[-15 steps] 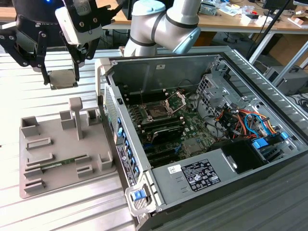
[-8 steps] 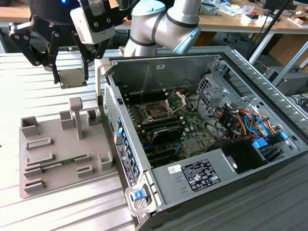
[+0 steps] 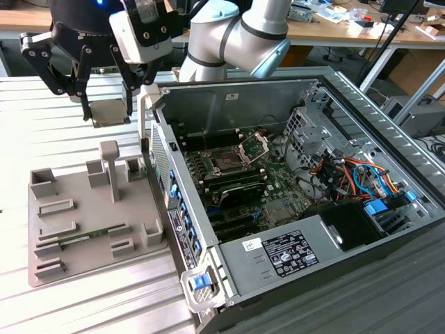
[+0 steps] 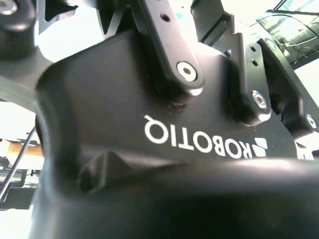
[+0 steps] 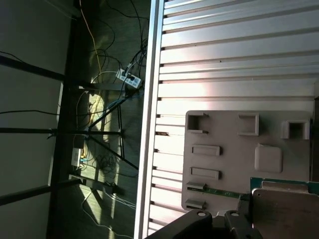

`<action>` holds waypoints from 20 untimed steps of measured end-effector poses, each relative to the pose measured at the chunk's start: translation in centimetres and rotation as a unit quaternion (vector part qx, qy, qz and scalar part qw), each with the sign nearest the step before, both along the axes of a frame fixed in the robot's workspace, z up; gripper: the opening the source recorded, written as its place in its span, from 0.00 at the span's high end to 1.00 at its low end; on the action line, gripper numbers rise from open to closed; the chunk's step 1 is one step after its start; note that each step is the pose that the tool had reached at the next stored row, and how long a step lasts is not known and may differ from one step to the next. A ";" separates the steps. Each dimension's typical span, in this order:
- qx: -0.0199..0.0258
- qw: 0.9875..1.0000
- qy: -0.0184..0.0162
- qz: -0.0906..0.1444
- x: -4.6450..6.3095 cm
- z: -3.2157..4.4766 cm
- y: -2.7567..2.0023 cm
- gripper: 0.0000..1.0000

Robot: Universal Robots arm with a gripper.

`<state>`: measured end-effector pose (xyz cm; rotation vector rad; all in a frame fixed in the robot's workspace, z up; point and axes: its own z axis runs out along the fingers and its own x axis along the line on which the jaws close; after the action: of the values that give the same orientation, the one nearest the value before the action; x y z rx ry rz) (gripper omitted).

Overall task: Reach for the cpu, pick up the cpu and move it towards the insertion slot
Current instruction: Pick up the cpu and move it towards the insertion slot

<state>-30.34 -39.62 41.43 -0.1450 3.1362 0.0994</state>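
Clearly, in the exterior view, the black two-fingered claw (image 3: 108, 113) is clamped on the small, silvery, square cpu (image 3: 110, 110). It pinches opposite edges, presumably to keep the chip level and its underside untouched. The cpu hangs above the ribbed metal table (image 3: 42, 125), just beyond the grey plastic tray (image 3: 83, 243). It is well apart from the insertion slot (image 3: 227, 162), a dark-centred socket whose shiny frame stands open on the green board. In the second wrist view, the black housing (image 4: 124, 99) looms close. In the first wrist view, the cpu (image 5: 284, 214) shows its pale face, with the tray (image 5: 224, 134) lower down behind it.
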 end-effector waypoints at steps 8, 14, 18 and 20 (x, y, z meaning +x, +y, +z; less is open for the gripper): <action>0.000 1.000 0.000 0.000 0.7 0.00 0.00 0.46; 0.000 1.000 0.000 0.000 1.2 0.00 0.00 0.46; 0.000 1.000 0.000 0.000 1.4 0.00 0.00 0.46; 0.000 1.000 0.000 0.000 1.5 0.00 0.00 0.46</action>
<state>-28.82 -39.63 41.43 -0.1451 3.1361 0.0994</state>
